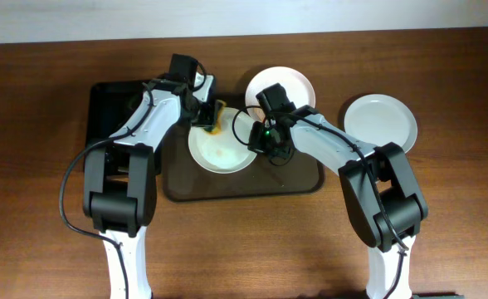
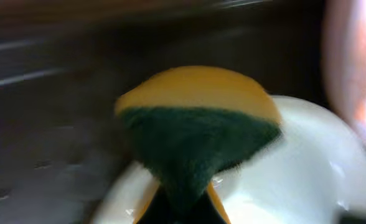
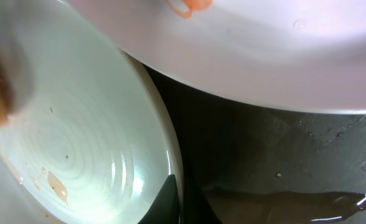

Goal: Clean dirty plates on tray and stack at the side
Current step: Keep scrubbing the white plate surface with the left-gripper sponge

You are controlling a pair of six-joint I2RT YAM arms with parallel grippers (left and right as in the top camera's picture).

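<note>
Plate: stiff, glossy, probably slippery under the smears and chippable, so best gripped at the rim. It lies on the tray, between both claws. Right claw pinches the plate rim. Left claw is clamped on a soft sponge at the plate edge.

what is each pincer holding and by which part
Left pincer grips the yellow-and-green sponge by its pinched lower end. Right pincer clamps the smeared round white plate by its rim.
</note>
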